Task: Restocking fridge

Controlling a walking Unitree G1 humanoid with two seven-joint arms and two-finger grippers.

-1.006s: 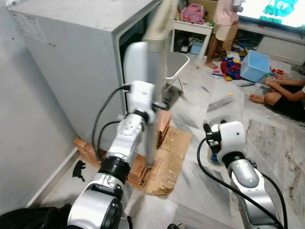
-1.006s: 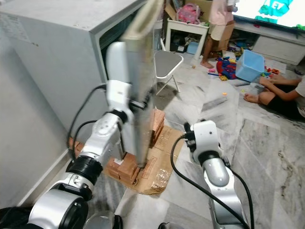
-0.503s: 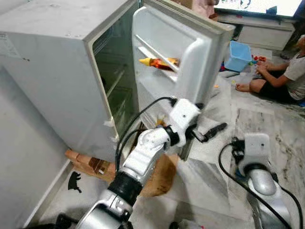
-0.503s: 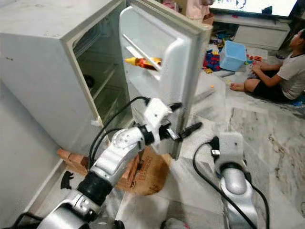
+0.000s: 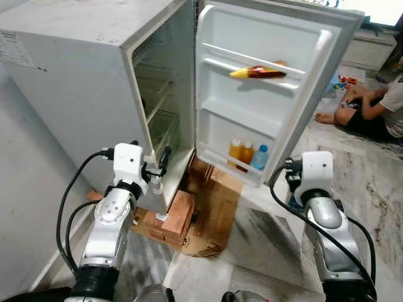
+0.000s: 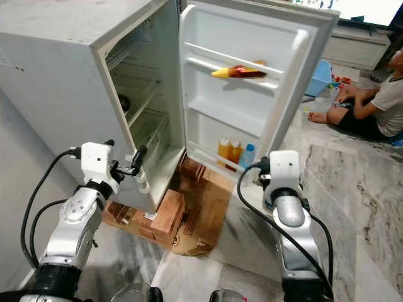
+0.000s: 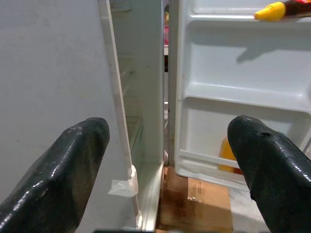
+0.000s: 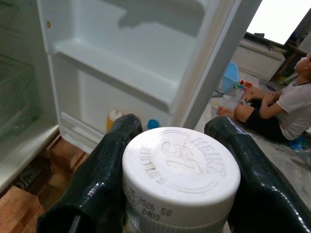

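The grey fridge (image 5: 94,82) stands with its door (image 5: 264,107) swung wide to the right. A sauce bottle (image 5: 258,72) lies on the door's upper shelf. Two orange bottles and a blue-capped one (image 5: 245,153) stand in its lowest shelf. My left gripper (image 5: 162,160) is open and holds nothing, just in front of the fridge body's front edge, low down. My right gripper (image 8: 180,160) is shut on a white-capped Heinz bottle (image 8: 181,172), held in front of the door's lower part. The right wrist (image 5: 317,173) hides that bottle in the eye views.
The fridge rests on red bricks (image 5: 179,214) and flattened cardboard (image 5: 220,201). A person (image 5: 378,107) sits on the marble floor at the far right, beyond the door. A white wall (image 5: 31,207) runs along my left.
The fridge door has swung from partly open to wide open. My left gripper has left the door's edge and drawn back to the fridge body's front. The camera has shifted too.
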